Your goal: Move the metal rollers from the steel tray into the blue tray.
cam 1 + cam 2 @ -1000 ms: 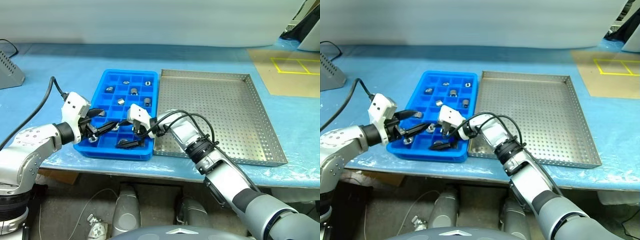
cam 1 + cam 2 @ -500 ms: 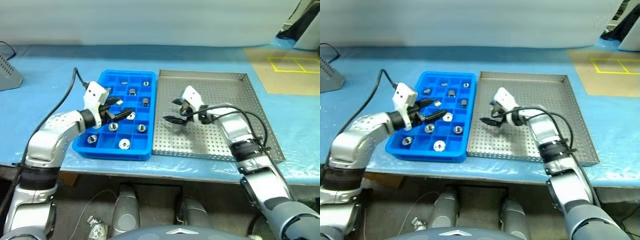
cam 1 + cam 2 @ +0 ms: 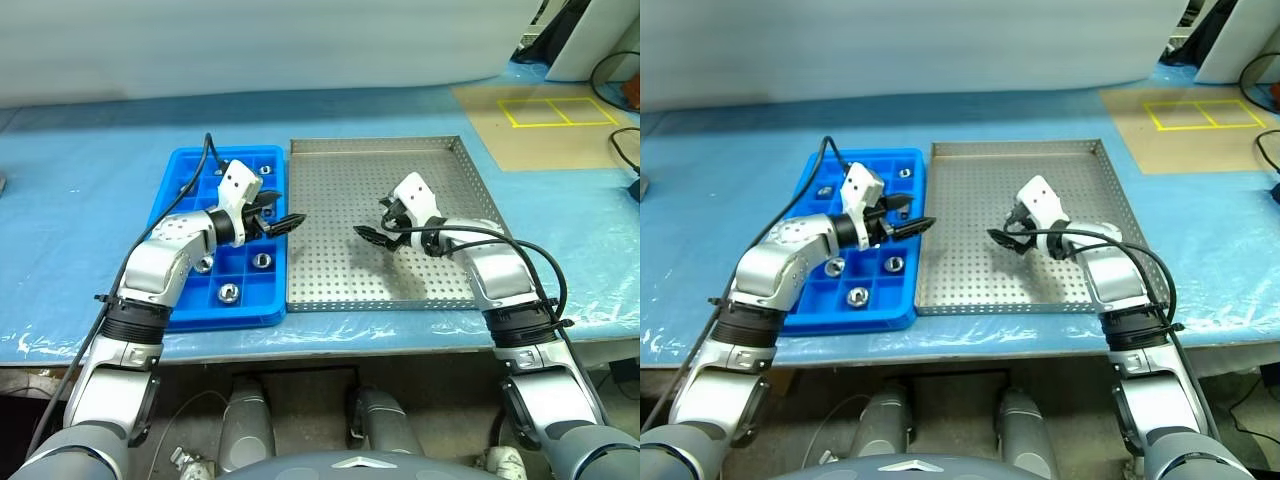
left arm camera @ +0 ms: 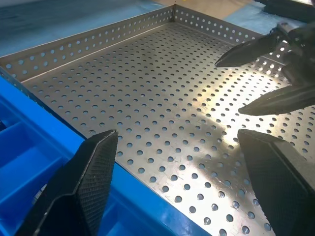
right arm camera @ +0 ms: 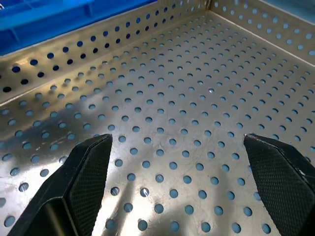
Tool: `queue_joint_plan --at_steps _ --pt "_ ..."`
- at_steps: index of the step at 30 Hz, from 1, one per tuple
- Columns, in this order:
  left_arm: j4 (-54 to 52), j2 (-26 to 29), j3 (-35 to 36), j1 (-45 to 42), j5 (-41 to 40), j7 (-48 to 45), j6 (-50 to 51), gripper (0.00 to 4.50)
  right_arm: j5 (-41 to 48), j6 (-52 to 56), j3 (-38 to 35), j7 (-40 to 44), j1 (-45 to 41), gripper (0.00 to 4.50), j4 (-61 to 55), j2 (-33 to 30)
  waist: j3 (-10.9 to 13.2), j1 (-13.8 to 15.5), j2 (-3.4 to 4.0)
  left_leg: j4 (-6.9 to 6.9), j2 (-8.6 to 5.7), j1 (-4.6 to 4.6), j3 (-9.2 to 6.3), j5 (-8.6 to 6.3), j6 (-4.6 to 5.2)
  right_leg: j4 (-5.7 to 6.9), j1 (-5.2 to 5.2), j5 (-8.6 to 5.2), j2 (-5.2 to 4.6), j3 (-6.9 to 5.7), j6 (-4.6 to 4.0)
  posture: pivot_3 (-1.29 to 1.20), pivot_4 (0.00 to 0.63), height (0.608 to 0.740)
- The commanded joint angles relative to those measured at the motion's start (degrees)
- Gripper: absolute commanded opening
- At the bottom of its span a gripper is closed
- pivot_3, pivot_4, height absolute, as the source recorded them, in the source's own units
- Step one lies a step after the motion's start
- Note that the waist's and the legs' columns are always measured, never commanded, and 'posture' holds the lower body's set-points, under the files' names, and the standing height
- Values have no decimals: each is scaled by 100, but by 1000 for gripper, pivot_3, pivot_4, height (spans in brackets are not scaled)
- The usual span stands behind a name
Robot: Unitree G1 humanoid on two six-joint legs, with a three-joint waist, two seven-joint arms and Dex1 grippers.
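Shifted off the blue tray (image 3: pixel 215 322) since a second ago: finds the right gripper (image 3: pixel 370 218) over the middle of the steel tray (image 3: pixel 370 142), and the left gripper (image 3: pixel 280 212) at the blue tray's right edge, pointing across the seam toward the steel one. Allows for a change in the camera's own framing too, but counts the right arm's swing as real.

Reads both grippers as wide apart and holding nothing. Confirms it from each wrist view, with bare perforated floor between the fingers.

Places the rollers (image 3: pixel 228 292) in the blue tray's compartments, several in the near and middle rows, one to a cell as far as can be told. Finds none on the steel tray: floor bare in the head views and in both wrist views, apart from the small patch hidden under the right gripper and forearm.

Judges the step in hand to be a return to the steel tray after a drop-off, looking for the next piece. Judges the task close to done, perhaps finished.

Calls next for a check of that hidden patch and the tray's corners. If a roller turns up: lower over it with jaws wide, straddle it, close, lift clear of the rim, carry to a free compartment. If not: draw both arms back from the counter (image 3: pixel 80 200) without clipping either tray's rim.
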Motion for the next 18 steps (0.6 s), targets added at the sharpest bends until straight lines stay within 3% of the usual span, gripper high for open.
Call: queue_joint_plan --at_steps 1,18 --pt "153 -79 -7 -217 94 -146 -248 4065 116 105 -185 -118 120 4431 -373 -113 0 1 0 0 0 0 0 0 0 0 0 0 0 0 0 -156 150 740" --pt "-39 -170 97 -11 157 -174 -163 4065 189 155 -42 -234 67 4431 -345 -148 0 -18 0 3 0 2 1 -5 10 -1 4 0 -1 -1 -2 -127 150 740"
